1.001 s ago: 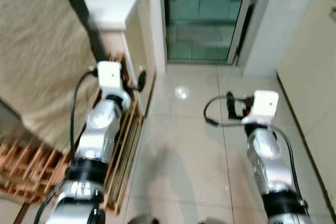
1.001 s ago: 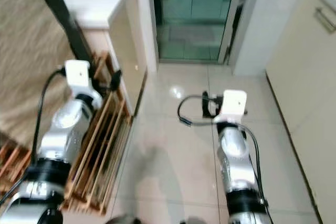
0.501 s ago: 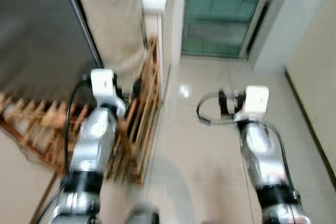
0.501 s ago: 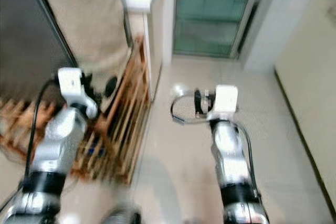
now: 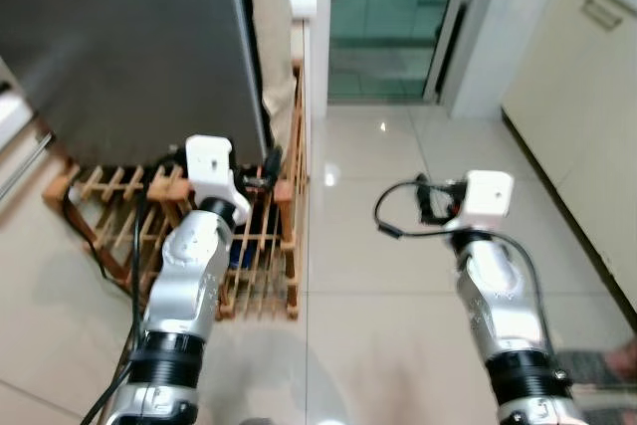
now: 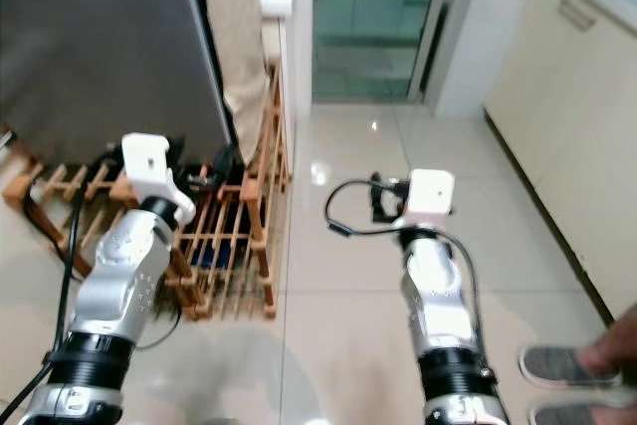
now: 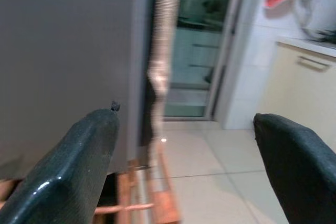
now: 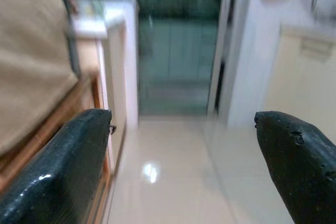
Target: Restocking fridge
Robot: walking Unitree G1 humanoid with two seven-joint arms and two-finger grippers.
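The fridge (image 5: 129, 37) is a tall dark grey box at the upper left, with its door closed. My left gripper (image 7: 189, 166) is held up in front of the fridge's right edge; its two black fingers (image 7: 68, 166) stand wide apart and hold nothing. My right gripper (image 8: 184, 166) hangs over the bare tiled floor, also open and holding nothing. In the left eye view the left gripper (image 5: 269, 161) is just above a wooden rack and the right gripper (image 5: 428, 201) is out in the middle of the floor. No food or drink items can be made out.
A wooden bottle rack (image 5: 254, 256) lies on the floor at the fridge's foot. A beige cloth (image 5: 267, 7) hangs beside the fridge. A glass door (image 5: 388, 7) is straight ahead and cream cabinets (image 5: 587, 97) stand on the right. A person's shoes (image 6: 557, 365) are at the lower right.
The camera has swung left and pulled back, so the fridge and the whole rack have come into view. Both arms keep the same raised pose.
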